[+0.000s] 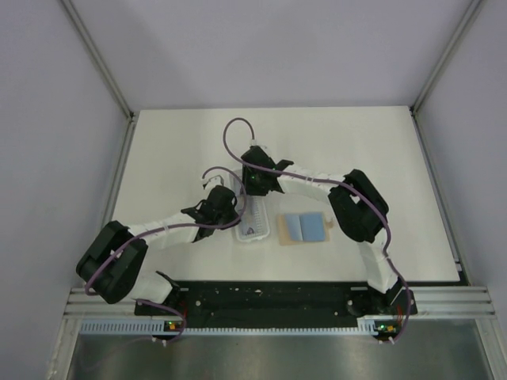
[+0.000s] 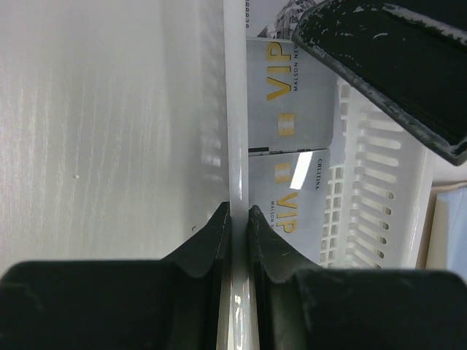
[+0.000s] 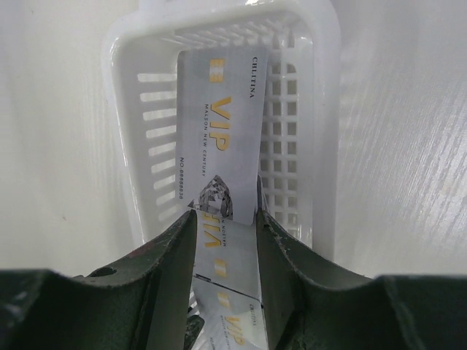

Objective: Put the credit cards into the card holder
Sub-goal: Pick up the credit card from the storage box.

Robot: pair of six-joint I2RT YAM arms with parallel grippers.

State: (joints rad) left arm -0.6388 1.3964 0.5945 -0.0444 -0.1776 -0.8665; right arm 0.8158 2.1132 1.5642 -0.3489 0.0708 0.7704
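Three silvery credit cards with gold "VIP" lettering lie end to end and overlapping in a white slotted tray [image 1: 242, 235]: one [image 3: 219, 138], another [image 3: 222, 251] and a third [image 3: 237, 324]. Two of them [image 2: 284, 102] show in the left wrist view. My left gripper [image 2: 238, 211] is shut on the tray's left rim [image 2: 235, 109]. Over the middle card, my right gripper [image 3: 225, 219] stands open inside the tray; contact with the card is unclear. The card holder [image 1: 303, 229] lies open just right of the tray, light blue inside, tan at its edge [image 2: 438, 240].
The tray's slotted right wall [image 2: 365, 182] stands between the cards and the card holder. My right gripper's finger [image 2: 387, 65] hangs over the tray's far end. The arms come close together above the table middle [image 1: 317, 186]. Side walls enclose the white table [image 1: 174, 150].
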